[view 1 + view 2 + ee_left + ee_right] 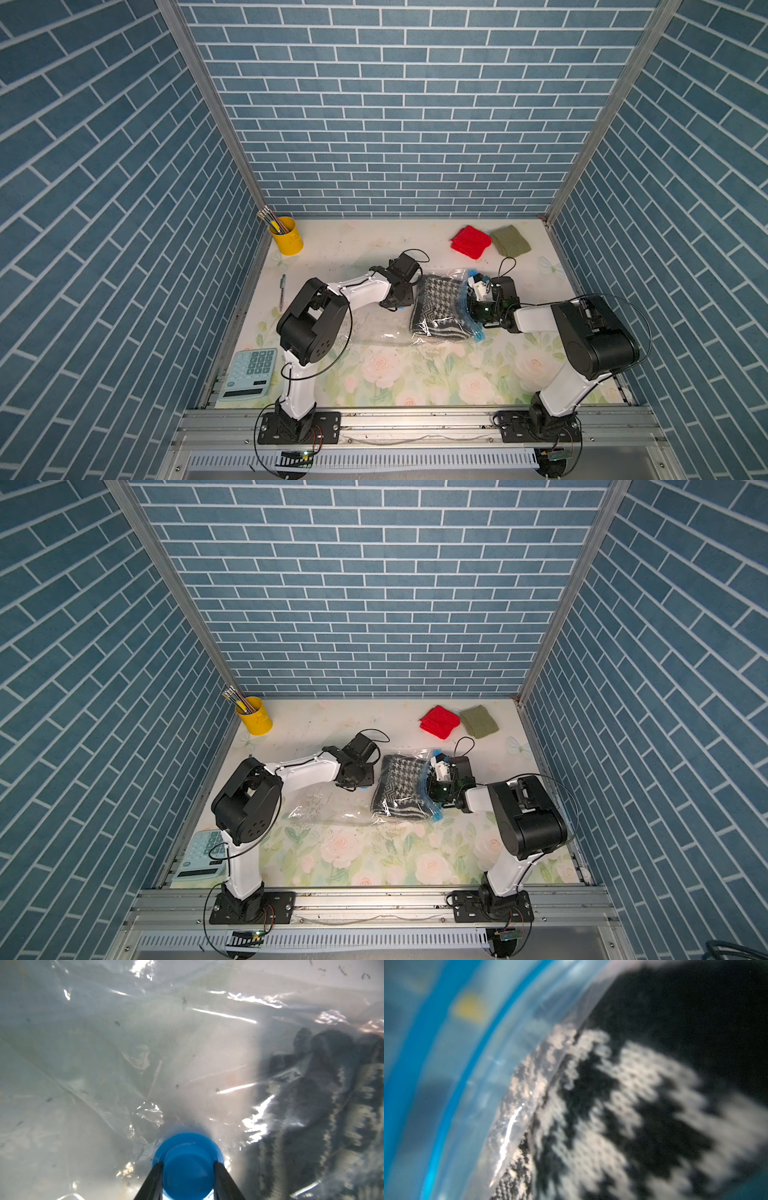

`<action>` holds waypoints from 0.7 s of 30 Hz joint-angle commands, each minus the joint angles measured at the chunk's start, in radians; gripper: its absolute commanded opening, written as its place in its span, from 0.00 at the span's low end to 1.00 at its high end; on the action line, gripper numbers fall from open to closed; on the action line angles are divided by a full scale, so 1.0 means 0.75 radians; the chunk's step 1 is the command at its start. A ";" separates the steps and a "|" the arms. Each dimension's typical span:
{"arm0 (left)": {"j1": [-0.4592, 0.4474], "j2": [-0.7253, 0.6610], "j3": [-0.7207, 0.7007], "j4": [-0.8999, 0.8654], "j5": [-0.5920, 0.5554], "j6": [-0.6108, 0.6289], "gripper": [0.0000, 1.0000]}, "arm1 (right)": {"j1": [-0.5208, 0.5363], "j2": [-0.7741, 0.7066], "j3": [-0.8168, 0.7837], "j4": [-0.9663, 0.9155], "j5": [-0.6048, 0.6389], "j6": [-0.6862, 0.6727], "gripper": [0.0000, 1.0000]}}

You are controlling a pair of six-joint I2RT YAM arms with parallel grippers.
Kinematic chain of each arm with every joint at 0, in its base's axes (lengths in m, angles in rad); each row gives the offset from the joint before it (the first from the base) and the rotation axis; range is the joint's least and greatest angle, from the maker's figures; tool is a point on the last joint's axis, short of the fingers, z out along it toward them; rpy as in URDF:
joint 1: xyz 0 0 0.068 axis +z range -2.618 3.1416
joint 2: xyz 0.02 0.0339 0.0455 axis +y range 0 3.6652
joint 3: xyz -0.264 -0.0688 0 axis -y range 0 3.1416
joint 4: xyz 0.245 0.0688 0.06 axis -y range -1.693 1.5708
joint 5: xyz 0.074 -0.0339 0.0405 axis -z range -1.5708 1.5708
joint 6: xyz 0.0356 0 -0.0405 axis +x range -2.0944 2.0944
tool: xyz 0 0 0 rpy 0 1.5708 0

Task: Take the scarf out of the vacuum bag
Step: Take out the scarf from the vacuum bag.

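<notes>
The left gripper (188, 1164) is clamped on the round blue valve cap (188, 1147) — in the left wrist view one black finger (153, 1180) presses against each side of it. The right gripper (473, 305) is closed, its tips pushed into the mouth of the vacuum bag (374, 328). They seem to pinch something, but what it is cannot be told, since the right wrist view shows only knit and plastic close up.

The scarf (438, 305) lies between the two grippers, just beside each. It is inside the bag, bunched toward the right gripper's end. The light-blue zip strip (478, 336) runs along the bag's edge beside the right gripper and curls up around it.

From the left gripper the flat, clear part of the bag spreads toward the robot's bases. Its crumpled edge ends on the table (415, 374), and floral tabletop runs on from there to the front rail (415, 424).

Beyond the right gripper, toward the back wall, a red knit piece (471, 242) and an olive knit piece (510, 240) touch each other — well apart from the bag. Past the left gripper, a yellow cup (287, 237) stands in the far corner.
</notes>
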 commanded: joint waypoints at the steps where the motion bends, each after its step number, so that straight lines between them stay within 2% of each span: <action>1: -0.003 0.039 -0.036 -0.020 0.018 0.005 0.15 | -0.005 0.006 -0.032 -0.058 0.047 -0.045 0.00; 7: -0.003 0.042 -0.042 -0.024 0.017 0.008 0.00 | -0.049 -0.031 -0.071 -0.026 0.042 -0.025 0.00; 21: 0.001 0.006 -0.095 -0.001 0.011 -0.016 0.00 | -0.122 -0.142 -0.152 0.054 -0.009 0.029 0.00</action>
